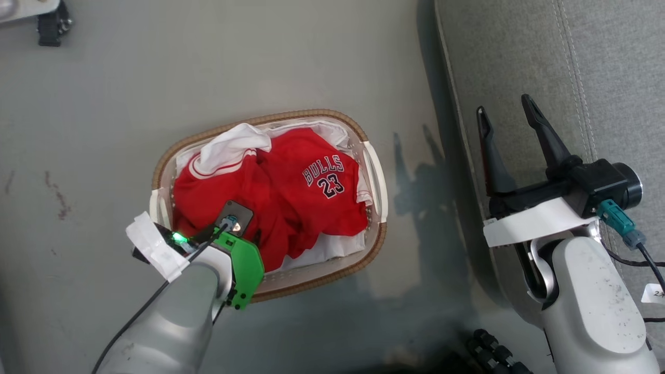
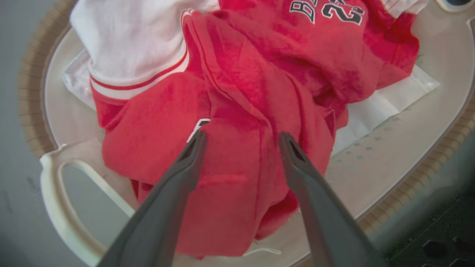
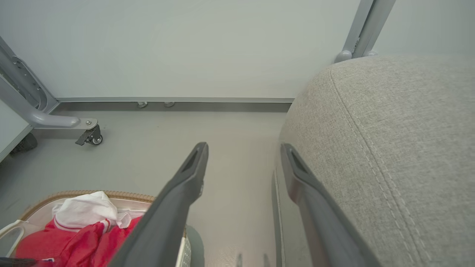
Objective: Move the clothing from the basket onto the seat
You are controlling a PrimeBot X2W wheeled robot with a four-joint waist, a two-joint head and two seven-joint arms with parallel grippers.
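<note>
The basket (image 1: 306,114) is open on top, and the clothing (image 1: 291,197) leaves bare gaps along its walls. The left fingers (image 2: 174,185), spread wide, sit close over the red heap. A strip of bare floor (image 1: 415,104) gives passage between basket and seat (image 1: 519,52). The seat's rounded edge rises beside the spread right fingers (image 1: 491,156). A wheeled frame leg (image 3: 55,120) stands well apart.

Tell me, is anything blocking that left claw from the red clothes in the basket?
Nothing visible. The left gripper, jaws open, points straight at the red clothing, which lies on top in the open basket with nothing covering it.
</note>
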